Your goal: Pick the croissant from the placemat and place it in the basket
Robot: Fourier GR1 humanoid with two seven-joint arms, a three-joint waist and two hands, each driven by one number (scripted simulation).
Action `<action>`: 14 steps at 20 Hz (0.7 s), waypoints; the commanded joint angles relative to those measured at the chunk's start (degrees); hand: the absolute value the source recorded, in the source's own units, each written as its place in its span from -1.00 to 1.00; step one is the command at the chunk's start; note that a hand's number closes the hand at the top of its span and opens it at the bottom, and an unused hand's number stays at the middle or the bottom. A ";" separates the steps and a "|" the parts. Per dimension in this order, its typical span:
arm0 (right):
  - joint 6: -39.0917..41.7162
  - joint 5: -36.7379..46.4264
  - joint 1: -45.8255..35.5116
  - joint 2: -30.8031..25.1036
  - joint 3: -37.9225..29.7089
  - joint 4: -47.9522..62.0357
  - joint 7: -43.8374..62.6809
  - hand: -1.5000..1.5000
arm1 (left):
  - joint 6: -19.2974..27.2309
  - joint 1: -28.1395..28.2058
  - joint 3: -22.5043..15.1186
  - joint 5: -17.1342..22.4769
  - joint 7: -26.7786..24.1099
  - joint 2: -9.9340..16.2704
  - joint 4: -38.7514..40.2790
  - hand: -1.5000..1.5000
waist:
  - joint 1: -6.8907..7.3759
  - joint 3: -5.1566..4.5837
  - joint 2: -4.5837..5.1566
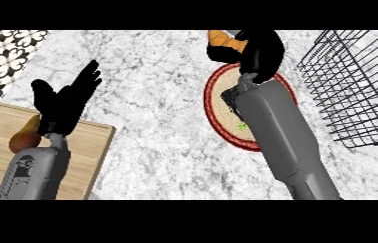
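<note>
Right hand (255, 49) curled round croissant (221, 41), lifted just beyond placemat (215, 94) far rim. Basket (347, 87) off to the right, near, so a short sideways carry. Left hand (66, 99) open, resting over board (88, 152), well apart.

Orange croissant (219, 39); red-rimmed beige placemat (215, 107); black wire basket (347, 82); grey-veined white marble counter (155, 112); light wooden board (88, 147), lower left.

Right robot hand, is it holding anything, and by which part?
The right robot hand curls round an orange-brown croissant, covering its right end; the left end sticks out.
</note>
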 commanded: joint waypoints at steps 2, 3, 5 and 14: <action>-9.59 10.53 -11.05 0.14 -0.54 8.13 11.28 1.00 | 0.64 -1.29 -0.48 -0.57 0.73 -0.54 0.66 0.00 | 0.12 -0.19 -0.35; -9.40 11.46 -13.48 0.14 -2.13 9.97 11.96 1.00 | 0.34 -0.97 -1.02 -0.91 -0.36 -0.86 1.24 0.00 | 0.19 -0.24 0.08; -9.10 14.79 -17.07 0.14 -4.36 13.31 14.92 1.00 | 0.75 -0.93 -0.22 -0.81 -0.18 -0.53 1.78 0.00 | -0.92 -0.21 -0.25; -7.03 26.93 -29.59 -1.58 -11.49 25.94 21.99 1.00 | 0.59 -1.01 0.54 -0.30 1.22 0.47 -0.09 0.00 | -1.85 -0.08 -0.61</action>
